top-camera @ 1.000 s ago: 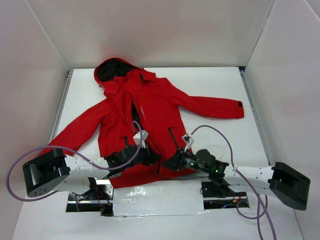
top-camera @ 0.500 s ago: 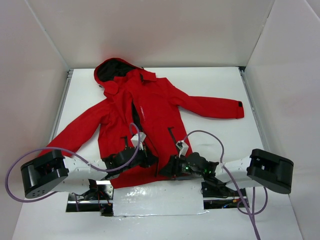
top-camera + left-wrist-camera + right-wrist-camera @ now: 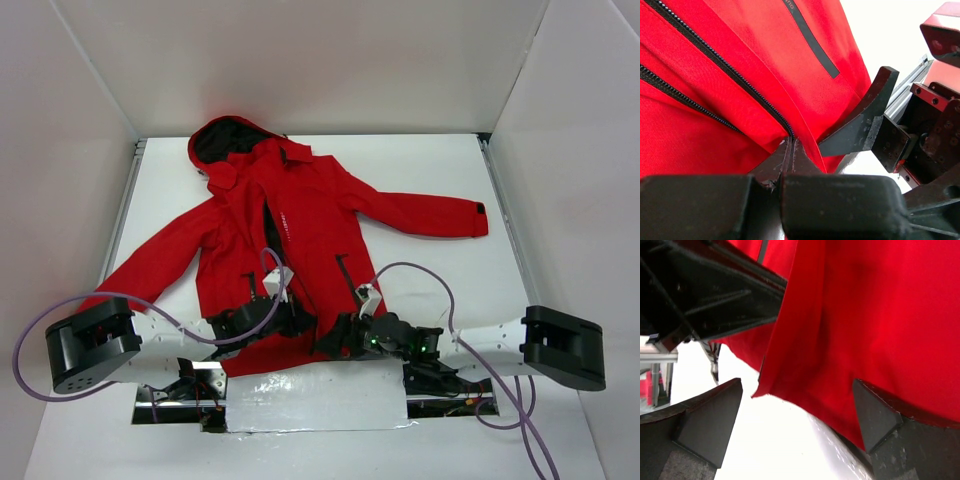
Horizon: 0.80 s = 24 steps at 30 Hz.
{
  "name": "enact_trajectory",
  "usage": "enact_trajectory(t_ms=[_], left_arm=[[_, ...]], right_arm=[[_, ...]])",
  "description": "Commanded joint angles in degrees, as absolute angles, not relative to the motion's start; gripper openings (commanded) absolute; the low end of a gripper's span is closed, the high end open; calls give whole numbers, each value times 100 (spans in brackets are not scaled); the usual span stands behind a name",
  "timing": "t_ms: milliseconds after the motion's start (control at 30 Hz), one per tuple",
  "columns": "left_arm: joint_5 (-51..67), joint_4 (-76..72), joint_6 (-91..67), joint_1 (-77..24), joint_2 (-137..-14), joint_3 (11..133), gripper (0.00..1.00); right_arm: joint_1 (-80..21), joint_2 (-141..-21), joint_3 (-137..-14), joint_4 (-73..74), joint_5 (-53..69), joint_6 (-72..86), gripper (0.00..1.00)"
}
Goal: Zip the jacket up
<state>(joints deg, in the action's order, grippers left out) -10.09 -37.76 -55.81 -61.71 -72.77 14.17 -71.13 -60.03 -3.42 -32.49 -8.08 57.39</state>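
The red hooded jacket (image 3: 300,210) lies face up on the white table, hood at the far end, its black front zipper (image 3: 735,75) open along most of its length. My left gripper (image 3: 297,320) is at the bottom hem. In the left wrist view it (image 3: 790,143) is shut on the jacket's edge at the lower end of the zipper. My right gripper (image 3: 332,345) is just right of it, open, and its jaws (image 3: 797,385) straddle the hem corner of the jacket's other front panel (image 3: 790,360) without pinching it.
A silver foil-like patch (image 3: 315,398) covers the table's near edge between the arm bases. White walls enclose the table on three sides. A metal rail (image 3: 125,200) runs along the left edge. Purple cables (image 3: 420,270) loop above both arms.
My right gripper has moved slightly left and toward the table's near edge, and its forearm has swung. The left gripper has stayed at the zipper's bottom end.
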Motion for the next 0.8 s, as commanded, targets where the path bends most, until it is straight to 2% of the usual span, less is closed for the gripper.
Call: enact_trajectory(t_ms=[0,100,133,233,300,367,433,533,567,633,733,767], left_arm=[[-1037,-4096,-5572,-6258,-7278,1556,0],[-1046,-4096,-5564,-6284,-7234,1564,0],[-1055,-4078,-5572,-6302,-7216,1573,0],[-1072,-4061,-5572,-6302,-7172,1556,0],[-1090,-4017,-5564,-6302,-7137,1529,0],[-1125,-3999,-5572,-6311,-7111,1494,0],[-1169,-3955,-5590,-6311,-7119,1477,0],[-1169,-3903,-5581,-6311,-7128,1485,0],[-1160,-3885,-5581,-6311,-7119,1503,0],[-1169,-3815,-5572,-6311,-7102,1547,0],[-1186,-3631,-5555,-6311,-7058,1600,0],[-1178,-3595,-5555,-6311,-7032,1617,4]], right_arm=[[-7172,-6371,-668,-3102,-1073,5696,97],[-7172,-6688,-729,-3427,-1011,5687,87],[-7172,-6741,-773,-3532,-985,5669,78],[-7172,-6925,-765,-3760,-958,5651,60],[-7189,-6935,-660,-3928,-888,5616,56],[-7181,-6908,-545,-4288,-792,5590,42],[-7172,-6847,-440,-4447,-756,5546,20],[-7172,-6777,-448,-4430,-738,5476,19],[-7172,-6750,-474,-4386,-738,5449,15],[-7172,-6662,-501,-4290,-773,5397,0],[-7172,-6557,-633,-4061,-861,5230,0],[-7181,-6548,-642,-4034,-879,5203,0]])
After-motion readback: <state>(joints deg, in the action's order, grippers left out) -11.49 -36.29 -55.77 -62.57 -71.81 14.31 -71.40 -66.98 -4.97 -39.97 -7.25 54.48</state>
